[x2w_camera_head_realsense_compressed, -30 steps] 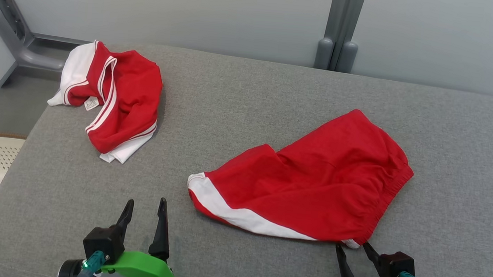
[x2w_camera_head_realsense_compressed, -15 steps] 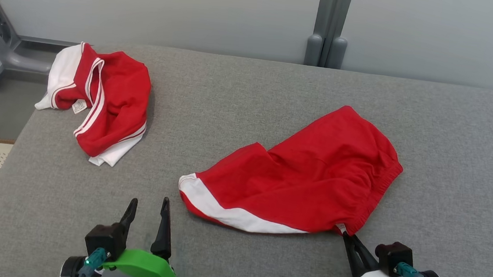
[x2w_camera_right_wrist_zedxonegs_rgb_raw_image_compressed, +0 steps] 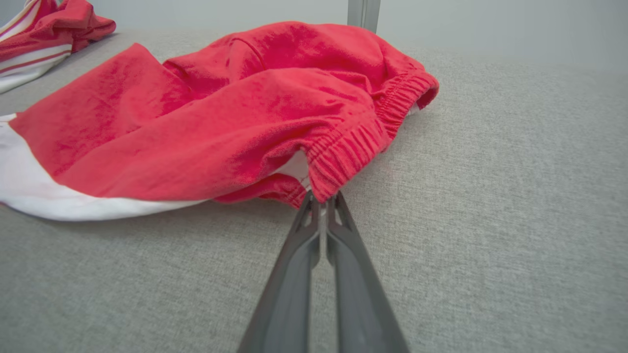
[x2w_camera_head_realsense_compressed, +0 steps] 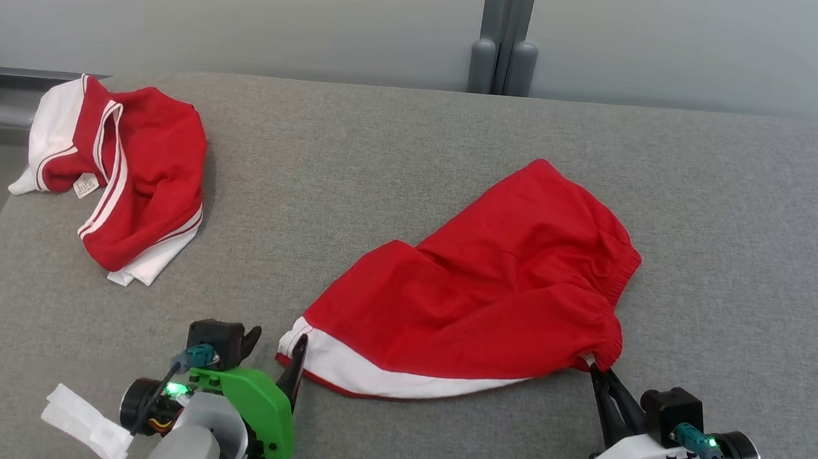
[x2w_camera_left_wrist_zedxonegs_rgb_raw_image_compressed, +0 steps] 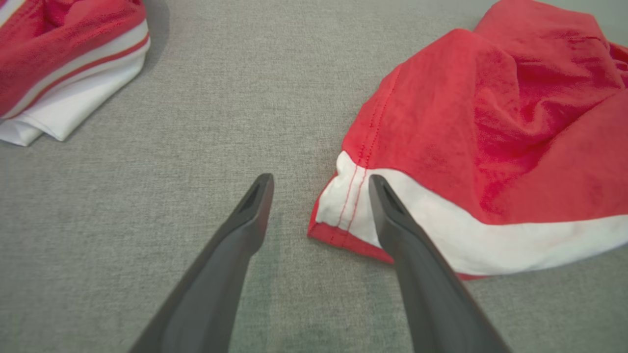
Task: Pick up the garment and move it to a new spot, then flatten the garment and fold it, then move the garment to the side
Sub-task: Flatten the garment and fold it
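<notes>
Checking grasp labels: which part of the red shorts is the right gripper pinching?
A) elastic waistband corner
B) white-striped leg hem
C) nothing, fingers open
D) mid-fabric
A: the fingers of the right gripper are pressed shut on a corner of the elastic waistband of the red shorts.

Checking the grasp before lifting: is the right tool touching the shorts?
Touching. The right wrist view shows the right tool shut on the shorts, with the elastic waistband corner pinched between its fingertips.
</notes>
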Tool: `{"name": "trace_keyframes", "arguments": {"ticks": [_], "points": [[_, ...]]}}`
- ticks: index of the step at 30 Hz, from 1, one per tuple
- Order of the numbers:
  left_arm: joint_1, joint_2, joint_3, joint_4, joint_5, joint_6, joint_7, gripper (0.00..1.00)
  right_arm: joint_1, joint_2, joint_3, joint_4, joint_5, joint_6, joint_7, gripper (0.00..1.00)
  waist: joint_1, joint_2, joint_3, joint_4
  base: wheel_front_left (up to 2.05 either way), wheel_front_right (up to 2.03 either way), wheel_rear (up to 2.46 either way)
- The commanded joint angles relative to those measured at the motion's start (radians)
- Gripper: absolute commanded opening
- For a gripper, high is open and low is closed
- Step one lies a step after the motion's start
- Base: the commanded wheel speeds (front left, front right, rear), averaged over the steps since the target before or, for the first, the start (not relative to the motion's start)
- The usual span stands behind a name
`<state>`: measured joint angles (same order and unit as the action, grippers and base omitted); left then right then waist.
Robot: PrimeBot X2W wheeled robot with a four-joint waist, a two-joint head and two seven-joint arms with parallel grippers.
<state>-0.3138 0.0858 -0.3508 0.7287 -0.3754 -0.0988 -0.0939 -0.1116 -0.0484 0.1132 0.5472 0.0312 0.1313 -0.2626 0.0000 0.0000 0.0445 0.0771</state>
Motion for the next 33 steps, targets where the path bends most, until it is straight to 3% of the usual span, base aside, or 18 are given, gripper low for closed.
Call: {"name": "trace_keyframes", "arguments": {"ticks": [1, 9, 13, 15, 20, 21, 29, 33], "points": [[-0.027, 0.012, -0.016, 0.016, -0.01, -0.013, 0.018, 1.0, -0.011, -0.004, -0.002, -0.004, -0.008, -0.001, -0.003, 0.0, 0.0, 0.0, 0.01, -0.008, 0.0, 0.0, 0.0], [-0.071, 0.034, -0.101, 0.033, -0.07, -0.031, 0.066, 1.0, -0.017, -0.003, 0.0, -0.005, -0.011, -0.001, -0.003, 0.0, 0.0, 0.0, 0.021, -0.009, 0.0, 0.0, 0.0], [-0.067, 0.041, -0.174, -0.001, -0.136, -0.031, 0.1, 0.5, -0.016, -0.003, 0.002, -0.004, -0.005, -0.001, -0.003, 0.0, 0.0, 0.0, 0.022, -0.007, 0.0, 0.0, 0.0], [-0.065, 0.056, -0.199, -0.016, -0.163, -0.031, 0.104, 0.42, -0.017, -0.003, 0.003, -0.003, -0.004, -0.001, -0.003, 0.0, 0.0, 0.0, 0.021, -0.006, 0.0, 0.0, 0.0], [-0.067, 0.083, -0.23, -0.027, -0.195, -0.032, 0.097, 0.03, -0.021, -0.003, 0.004, -0.002, -0.002, -0.001, -0.003, 0.0, 0.0, 0.0, 0.019, -0.009, 0.0, 0.0, 0.0], [-0.07, 0.088, -0.233, -0.024, -0.195, -0.032, 0.101, 0.0, -0.02, -0.003, 0.003, -0.002, -0.002, -0.001, -0.003, 0.0, 0.0, 0.0, 0.019, -0.01, 0.0, 0.0, 0.0], [-0.082, 0.107, -0.272, 0.008, -0.211, -0.032, 0.119, 0.0, -0.021, -0.004, 0.005, -0.003, -0.004, -0.001, -0.003, 0.0, 0.0, 0.0, 0.021, -0.019, 0.0, 0.0, 0.0], [-0.087, 0.106, -0.263, 0.014, -0.218, -0.032, 0.056, 0.0, -0.022, -0.004, 0.0, -0.027, 0.016, -0.001, -0.003, 0.0, 0.0, 0.0, 0.016, -0.027, 0.0, 0.0, 0.0]]}}
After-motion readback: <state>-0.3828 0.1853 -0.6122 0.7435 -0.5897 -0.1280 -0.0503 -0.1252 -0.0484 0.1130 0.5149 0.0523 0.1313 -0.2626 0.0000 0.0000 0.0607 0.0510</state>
